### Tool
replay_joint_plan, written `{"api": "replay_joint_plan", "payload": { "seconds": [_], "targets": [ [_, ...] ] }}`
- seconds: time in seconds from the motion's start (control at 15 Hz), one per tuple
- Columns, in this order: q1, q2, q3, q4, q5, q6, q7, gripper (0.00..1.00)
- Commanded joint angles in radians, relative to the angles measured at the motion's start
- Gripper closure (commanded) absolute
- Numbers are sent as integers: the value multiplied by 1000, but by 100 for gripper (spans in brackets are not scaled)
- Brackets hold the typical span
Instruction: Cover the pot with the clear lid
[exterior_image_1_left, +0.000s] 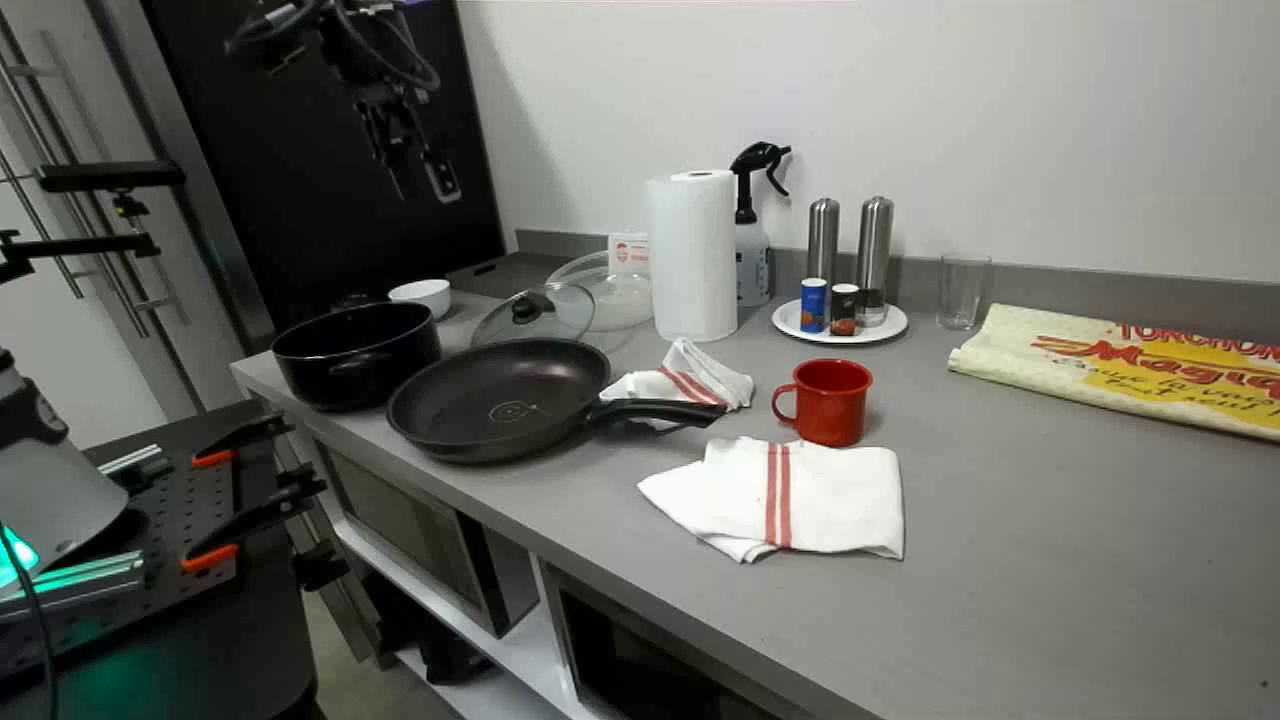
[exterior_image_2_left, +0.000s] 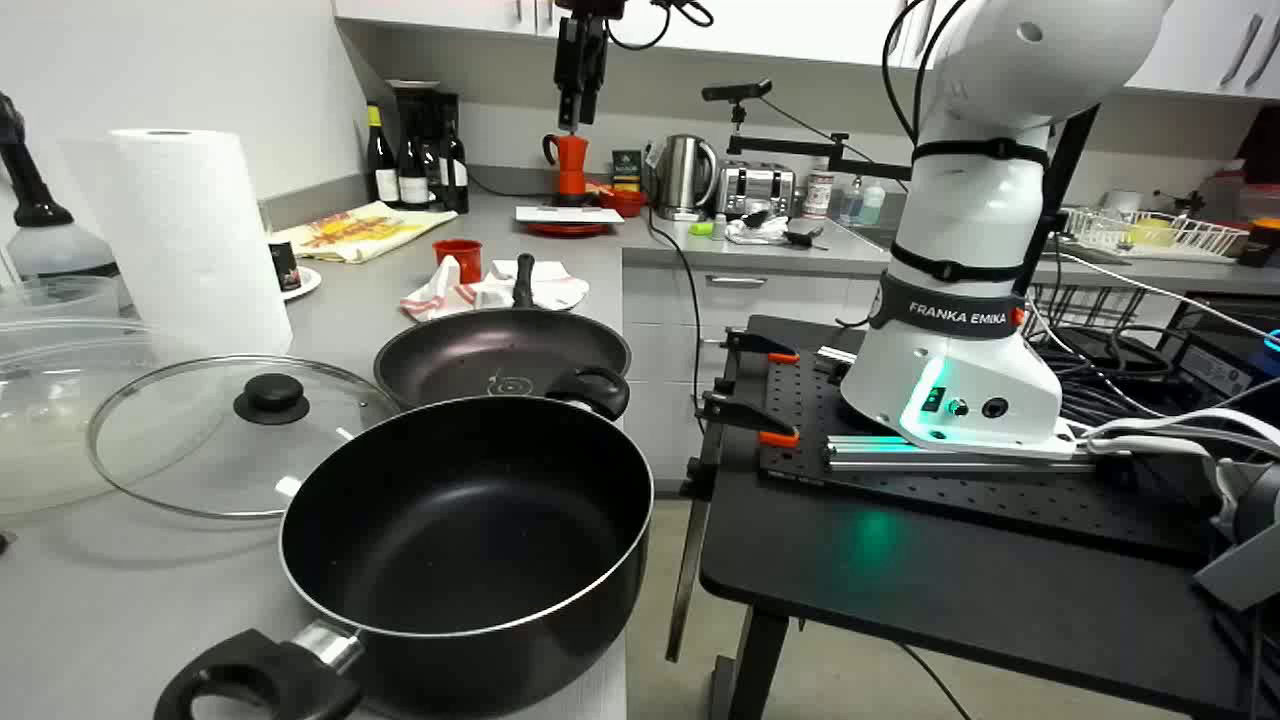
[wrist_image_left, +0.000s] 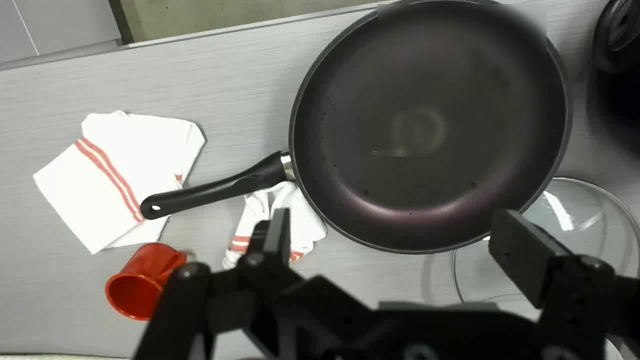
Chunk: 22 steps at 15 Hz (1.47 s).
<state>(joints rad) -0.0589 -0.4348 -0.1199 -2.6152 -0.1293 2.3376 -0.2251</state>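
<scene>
Robot base: white, on a black table, far left.
Pot: round, black, upright and uncovered at the left end of a gray counter.
White bowl: behind the pot, partly hidden.
Gripper: black, raised well above the counter, pointing down; its fingers stand wide apart in the wrist view.
Frying pan: black, flat, just beside the pot, handle to the right.
Clear lid: round glass, off the pot, behind the frying pan, black knob up, apparently tilted; its support cannot be told.
Clear container: bowl-like, behind the lid.
Crumpled cloth: white, red stripes, partly behind the pan handle.
Paper towel roll: upright.
Spray bottle: behind the roll.
Folded cloth: white, red stripes, flat.
Red mug: upright, just behind the folded cloth.
White plate: bearing two steel mills and two small shakers.
Drinking glass: clear, near the wall.
Printed towel: yellowish, red lettering, far right.
</scene>
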Motion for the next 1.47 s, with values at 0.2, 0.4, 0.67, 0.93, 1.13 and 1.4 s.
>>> {"api": "replay_joint_plan", "payload": {
  "seconds": [0.2,0.4,0.67,0.93,1.13,1.4],
  "targets": [
    [-3,0,3,1,2,-2,-1,0],
    [-3,0,3,1,2,-2,-1,0],
    [-5,24,2,16,-3,6,-4,0],
    [13,125,6,86,1,52,-22,0],
    [32,224,13,161,13,77,-49,0],
    [52,358,39,276,19,81,-76,0]
  ]
}}
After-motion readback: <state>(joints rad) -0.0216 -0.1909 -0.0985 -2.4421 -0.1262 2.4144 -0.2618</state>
